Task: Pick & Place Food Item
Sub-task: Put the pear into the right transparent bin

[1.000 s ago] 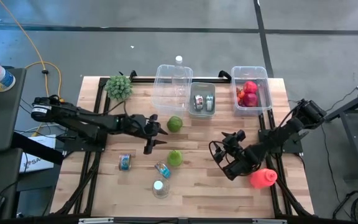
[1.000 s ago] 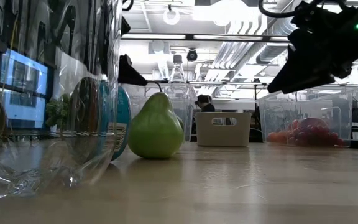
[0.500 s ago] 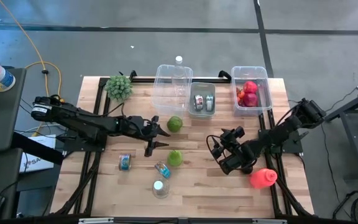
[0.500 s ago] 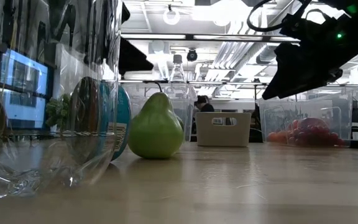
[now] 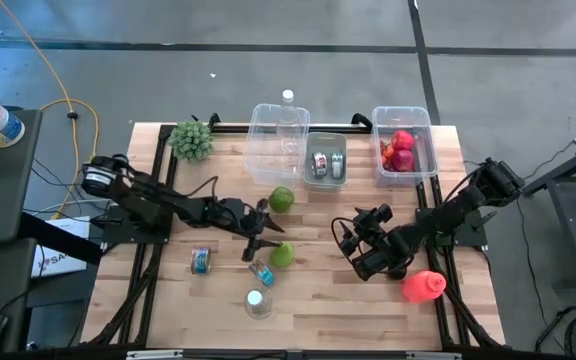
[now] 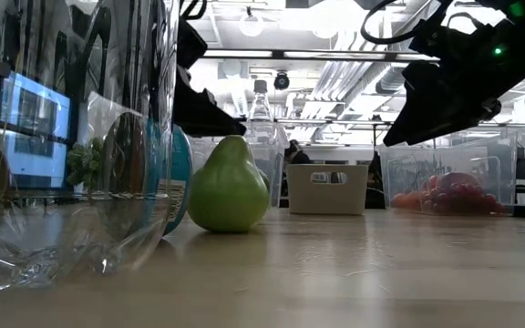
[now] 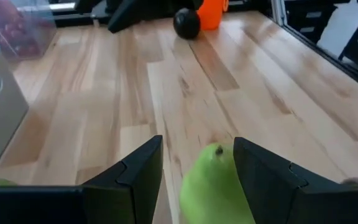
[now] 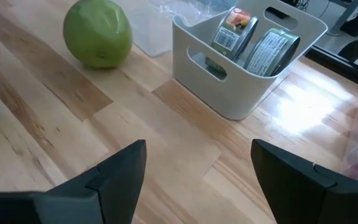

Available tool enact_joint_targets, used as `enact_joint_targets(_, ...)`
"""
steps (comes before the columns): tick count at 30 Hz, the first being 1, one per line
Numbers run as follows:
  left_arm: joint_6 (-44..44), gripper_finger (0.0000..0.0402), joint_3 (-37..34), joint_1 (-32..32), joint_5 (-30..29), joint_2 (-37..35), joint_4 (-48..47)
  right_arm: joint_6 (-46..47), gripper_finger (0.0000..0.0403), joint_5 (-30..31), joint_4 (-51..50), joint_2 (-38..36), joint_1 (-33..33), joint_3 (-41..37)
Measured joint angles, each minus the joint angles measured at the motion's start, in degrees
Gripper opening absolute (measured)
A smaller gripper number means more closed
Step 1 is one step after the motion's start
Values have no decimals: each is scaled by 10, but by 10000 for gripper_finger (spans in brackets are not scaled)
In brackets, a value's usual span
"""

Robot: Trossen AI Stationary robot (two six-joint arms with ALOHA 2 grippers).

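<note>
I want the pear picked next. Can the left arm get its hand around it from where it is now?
Probably yes. The left hand is open and lined up with the green pear, which stands upright between its fingers in the left wrist view. A blue-labelled can lies right beside the pear, but nothing blocks the approach.

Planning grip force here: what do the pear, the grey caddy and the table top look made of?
Pear: smooth, waxy green skin with soft sheen; real or plastic, unclear.
Grey caddy: likely matte moulded plastic, with rounded rim and cut-out handles.
Table top: pale wooden planks, visible grain, lightly glossy.
</note>
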Motion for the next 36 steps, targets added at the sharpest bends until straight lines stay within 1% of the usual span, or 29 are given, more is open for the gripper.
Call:
enact_joint_targets(2,6,188,0,-2,0,6,13,0,280,-2,0,0,0,0)
enact_joint_targets(17,10,188,0,-1,0,6,4,-15,280,2,5,0,0,0)
enact_joint_targets(25,23,188,0,-1,0,6,7,-30,280,-44,6,0,0,0)
enact_joint_targets(36,21,188,0,-1,0,6,14,-31,280,-60,20,0,0,0)
